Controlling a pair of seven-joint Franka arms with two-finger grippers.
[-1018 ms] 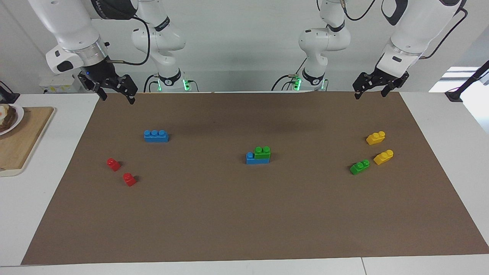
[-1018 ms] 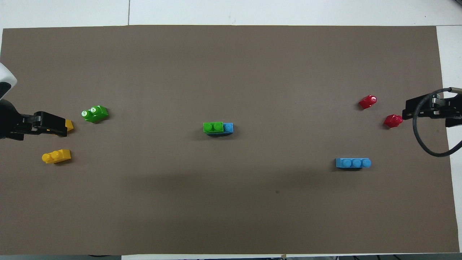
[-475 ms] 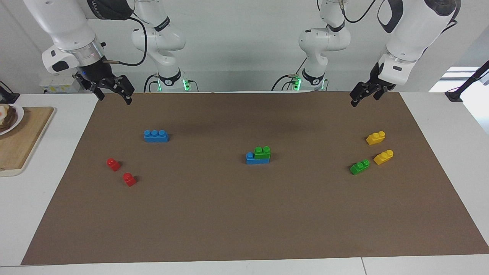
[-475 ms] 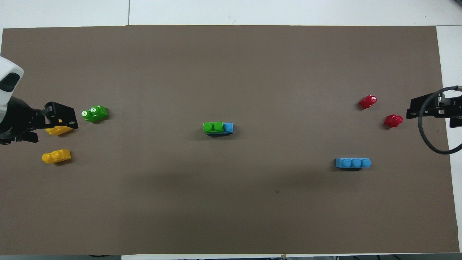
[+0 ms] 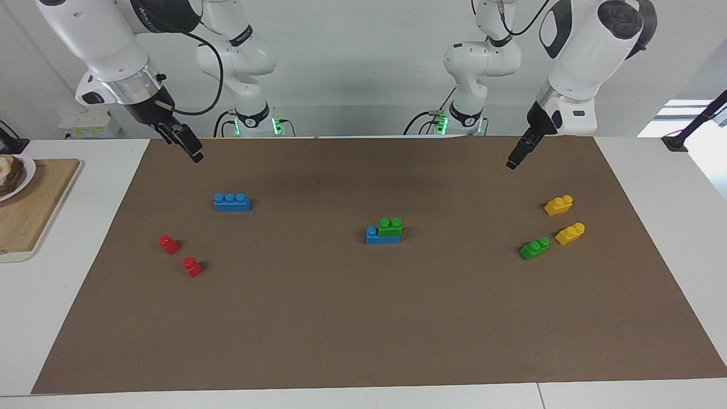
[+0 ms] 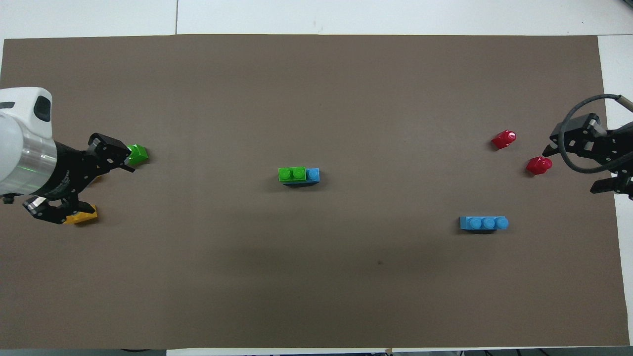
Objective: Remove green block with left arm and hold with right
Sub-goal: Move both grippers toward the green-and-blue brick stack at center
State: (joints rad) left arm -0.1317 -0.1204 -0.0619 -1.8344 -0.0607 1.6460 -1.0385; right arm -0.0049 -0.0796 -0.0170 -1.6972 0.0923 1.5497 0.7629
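A green block [image 5: 391,226] sits on one end of a blue brick [image 5: 377,237] in the middle of the brown mat; both also show in the overhead view, the green block [image 6: 292,174] and the blue brick [image 6: 312,174]. A second green block [image 5: 534,248] lies loose toward the left arm's end, half covered in the overhead view [image 6: 139,154]. My left gripper [image 5: 513,162] [image 6: 81,185] is open, in the air over its own end of the mat. My right gripper [image 5: 195,154] [image 6: 576,168] is open, in the air over its own end of the mat.
Two yellow bricks [image 5: 558,204] [image 5: 569,233] lie beside the loose green block. A blue three-stud brick [image 5: 232,201] and two red bricks [image 5: 168,244] [image 5: 192,266] lie toward the right arm's end. A wooden board [image 5: 28,216] with a plate [image 5: 23,176] is off the mat there.
Both wrists have turned, so each gripper now shows edge-on in the facing view. The left gripper has come lower and toward the middle. No brick has moved.
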